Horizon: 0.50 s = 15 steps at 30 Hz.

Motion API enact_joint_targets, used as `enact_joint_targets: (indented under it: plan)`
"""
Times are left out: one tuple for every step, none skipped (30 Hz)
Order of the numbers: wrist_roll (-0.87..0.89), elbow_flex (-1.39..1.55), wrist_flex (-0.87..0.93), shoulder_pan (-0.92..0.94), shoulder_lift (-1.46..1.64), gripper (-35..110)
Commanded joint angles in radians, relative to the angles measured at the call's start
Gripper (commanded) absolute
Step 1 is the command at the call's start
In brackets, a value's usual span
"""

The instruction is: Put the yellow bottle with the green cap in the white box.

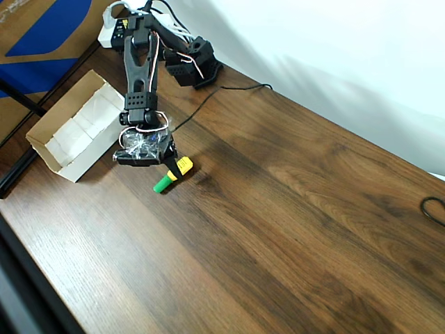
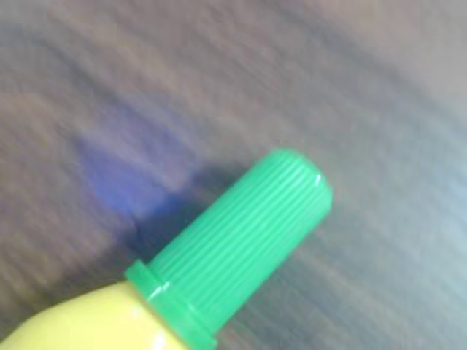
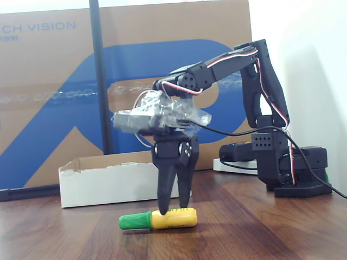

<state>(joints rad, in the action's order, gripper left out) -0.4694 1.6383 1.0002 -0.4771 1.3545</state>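
Lying bottle (image 3: 173, 218), pincer (image 3: 173, 208) straddling it

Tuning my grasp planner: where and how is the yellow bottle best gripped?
Grip the yellow bottle across its yellow body, coming from above. It lies flat on the table, and the body is wider than the tapered green cap. The hand already straddles it there.

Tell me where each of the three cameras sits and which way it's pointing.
Overhead view: above, looking down on the wooden table; black arm and claw over the small yellow plastic bottle with green cap, beside the shallow white cardboard box.
Wrist view: on the arm, close above the bottle, facing the tabletop.
Fixed view: at table height, facing the claw astride the lying bottle, box behind.
All share the bottle.
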Motion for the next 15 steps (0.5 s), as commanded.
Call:
enact_joint_targets:
  plan:
    - [0.002, 0.005, 0.009, -0.003, 0.046, 30]
    - [0.005, 0.008, 0.008, -0.003, 0.046, 29]
    - [0.006, 0.011, 0.005, -0.003, 0.046, 29]
    - [0.006, 0.015, 0.003, -0.003, 0.044, 29]
    - [0.006, 0.020, 0.000, -0.003, 0.043, 29]
    - [0.005, 0.023, -0.002, -0.003, 0.043, 29]
    - [0.003, 0.026, -0.002, -0.002, 0.043, 29]
    - [0.003, 0.028, -0.003, -0.002, 0.043, 28]
    - [0.003, 0.031, -0.005, 0.000, 0.041, 28]
    - [0.002, 0.034, -0.006, 0.000, 0.041, 28]
    - [0.000, 0.038, -0.008, 0.000, 0.041, 28]
    - [0.000, 0.046, -0.012, 0.000, 0.041, 28]
    - [0.000, 0.054, -0.018, 0.000, 0.041, 28]
    - [-0.002, 0.058, -0.023, -0.002, 0.041, 28]
    - [-0.002, 0.063, -0.026, -0.002, 0.041, 27]
